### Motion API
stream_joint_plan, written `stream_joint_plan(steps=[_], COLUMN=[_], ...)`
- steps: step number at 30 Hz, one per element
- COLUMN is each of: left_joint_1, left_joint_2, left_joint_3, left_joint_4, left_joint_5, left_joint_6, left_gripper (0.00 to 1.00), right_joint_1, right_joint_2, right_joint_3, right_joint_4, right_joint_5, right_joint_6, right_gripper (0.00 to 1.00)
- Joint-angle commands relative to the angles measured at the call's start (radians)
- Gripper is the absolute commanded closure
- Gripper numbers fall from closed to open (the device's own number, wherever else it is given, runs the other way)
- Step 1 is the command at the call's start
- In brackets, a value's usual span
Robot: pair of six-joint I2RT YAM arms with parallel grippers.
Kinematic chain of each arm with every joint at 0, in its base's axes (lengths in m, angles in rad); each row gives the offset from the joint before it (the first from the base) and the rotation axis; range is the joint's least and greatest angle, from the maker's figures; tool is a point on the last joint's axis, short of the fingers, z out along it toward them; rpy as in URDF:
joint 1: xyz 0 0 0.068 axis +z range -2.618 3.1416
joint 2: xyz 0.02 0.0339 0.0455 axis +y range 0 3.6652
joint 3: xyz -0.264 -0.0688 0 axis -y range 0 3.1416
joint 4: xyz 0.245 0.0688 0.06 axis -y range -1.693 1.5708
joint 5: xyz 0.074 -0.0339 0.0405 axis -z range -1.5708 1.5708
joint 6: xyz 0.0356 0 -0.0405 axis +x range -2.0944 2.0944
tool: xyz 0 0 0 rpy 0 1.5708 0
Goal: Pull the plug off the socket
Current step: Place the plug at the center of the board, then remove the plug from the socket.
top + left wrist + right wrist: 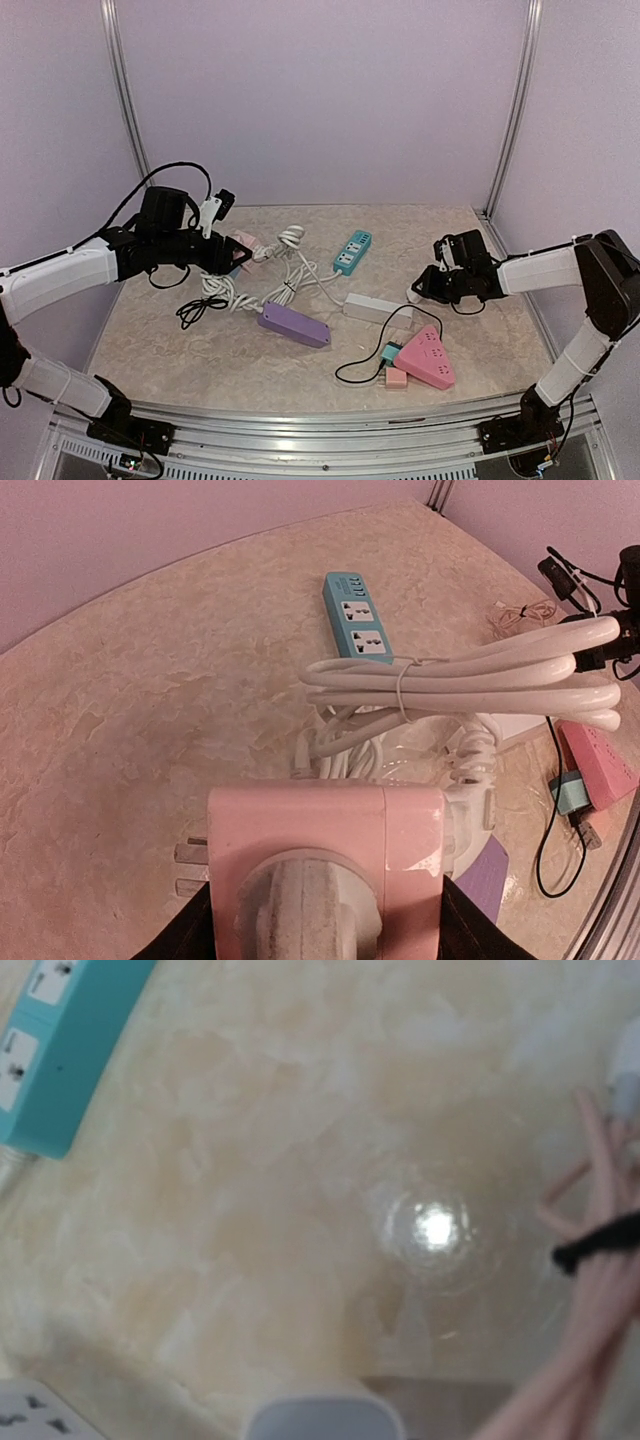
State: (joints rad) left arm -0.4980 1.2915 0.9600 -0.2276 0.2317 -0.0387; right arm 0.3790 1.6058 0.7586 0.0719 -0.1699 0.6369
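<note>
Clamped from both sides by fingers [190, 935] of the left gripper [234, 256]: plug [320, 830], prongs [192, 852] bare at nine o'clock, so judged free of any socket, held high at the table's ten o'clock, likely to lift its cord [470, 680] clear. Right gripper [432, 285], three o'clock: cannot tell whether parted. Four strips: teal strip [352, 252], purple strip [293, 324], white strip [378, 307], pink strip [425, 357]; two small plugs [390, 352] beside the last

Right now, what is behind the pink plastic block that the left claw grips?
Beyond the pink plastic block are a tied bundle of white cable and a teal power strip. The block hides the table beneath it.
</note>
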Motion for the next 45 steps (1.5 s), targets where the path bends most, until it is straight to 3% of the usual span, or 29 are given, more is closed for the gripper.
stream_joint_plan(steps=[1,13,23,32,38,45], left_joint_1=[-0.011,-0.02,-0.025,-0.024,-0.013,0.0], left_joint_2=[-0.046,-0.046,-0.047,-0.01,0.03,0.062], left_joint_3=[0.08,0.084,0.08,0.085,0.098,0.108], left_joint_4=[0.131,0.126,0.132,0.141,0.142,0.137], left_joint_5=[0.033,0.027,0.032,0.075,0.139,0.173], left_joint_6=[-0.012,-0.008,-0.014,-0.064,-0.127,-0.171], left_gripper=[0.97,0.97,0.97,0.97,0.97,0.97], right_joint_1=[-0.01,-0.011,-0.011,0.02,0.197,0.411], right_joint_2=[-0.001,-0.033,-0.175,-0.373,-0.407,-0.303], right_joint_3=[-0.013,-0.019,-0.039,-0.034,0.034,0.141], right_joint_4=[0.022,-0.028,-0.145,-0.18,-0.146,-0.04], right_joint_5=[0.023,0.073,0.191,0.137,0.162,0.197], right_joint_6=[0.006,0.002,-0.003,0.051,0.134,0.217], right_gripper=[0.77,0.46,0.19,0.17,0.17,0.2])
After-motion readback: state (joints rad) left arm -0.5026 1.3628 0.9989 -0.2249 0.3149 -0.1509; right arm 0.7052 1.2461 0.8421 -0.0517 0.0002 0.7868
